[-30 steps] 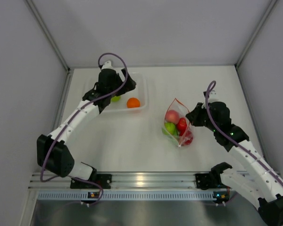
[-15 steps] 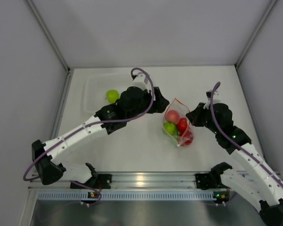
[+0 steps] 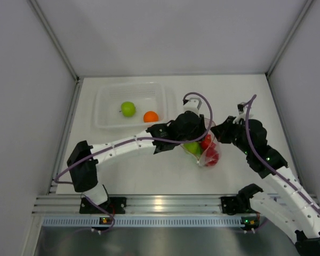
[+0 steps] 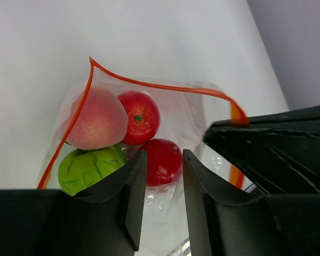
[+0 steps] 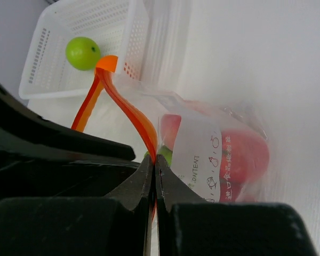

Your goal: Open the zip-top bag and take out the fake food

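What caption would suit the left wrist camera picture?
Left gripper poised at the open zip-top bag, a red fruit showing between its jaws.

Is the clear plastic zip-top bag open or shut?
Open. On the clear bag, the orange-red zipper strip gapes in a loop, glossy plastic fruits visible inside.

The white table [image 3: 138, 170] holds 1 basket [image 3: 98, 109] and 1 zip-top bag [image 3: 210, 158].
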Motion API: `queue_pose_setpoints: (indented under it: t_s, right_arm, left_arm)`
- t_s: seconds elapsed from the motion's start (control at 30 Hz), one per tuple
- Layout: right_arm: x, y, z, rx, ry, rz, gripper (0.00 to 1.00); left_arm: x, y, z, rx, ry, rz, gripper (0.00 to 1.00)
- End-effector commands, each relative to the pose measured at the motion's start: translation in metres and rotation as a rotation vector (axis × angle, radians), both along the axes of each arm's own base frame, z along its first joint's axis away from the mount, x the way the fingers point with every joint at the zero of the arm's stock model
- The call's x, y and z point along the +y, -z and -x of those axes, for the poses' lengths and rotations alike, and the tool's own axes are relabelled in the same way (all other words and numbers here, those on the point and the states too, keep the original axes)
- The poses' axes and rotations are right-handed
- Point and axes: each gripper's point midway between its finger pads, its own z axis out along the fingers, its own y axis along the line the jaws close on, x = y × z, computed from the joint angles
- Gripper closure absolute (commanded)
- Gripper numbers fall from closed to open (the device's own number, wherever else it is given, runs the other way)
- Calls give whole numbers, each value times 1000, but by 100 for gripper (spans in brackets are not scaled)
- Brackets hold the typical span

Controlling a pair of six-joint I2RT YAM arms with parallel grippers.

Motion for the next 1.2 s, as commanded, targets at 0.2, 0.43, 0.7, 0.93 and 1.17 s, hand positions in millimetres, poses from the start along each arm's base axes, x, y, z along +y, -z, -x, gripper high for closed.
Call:
queue_pose_setpoints:
  t_s: [0.2, 0.43, 0.7, 0.93, 1.17]
  right_arm:
    - [-11, -26, 2, -112, 62, -41, 100]
    - [-14, -10, 4, -88, 64, -9, 100]
    - [-5, 10, 6, -66, 30, -46, 100]
    - [-19, 12, 8, -75, 78, 6, 100]
    - [-26, 17, 5, -65, 110, 39, 100]
  left_arm:
    - [-11, 30, -18, -36, -97, -65, 62]
    - [-1, 59, -22, -25, -142, -168, 53]
    - [-28, 97, -30, 31, -91, -207, 37]
    - [-28, 121, -31, 51, -100, -255, 27]
    - [-12, 125, -22, 66, -66, -356, 23]
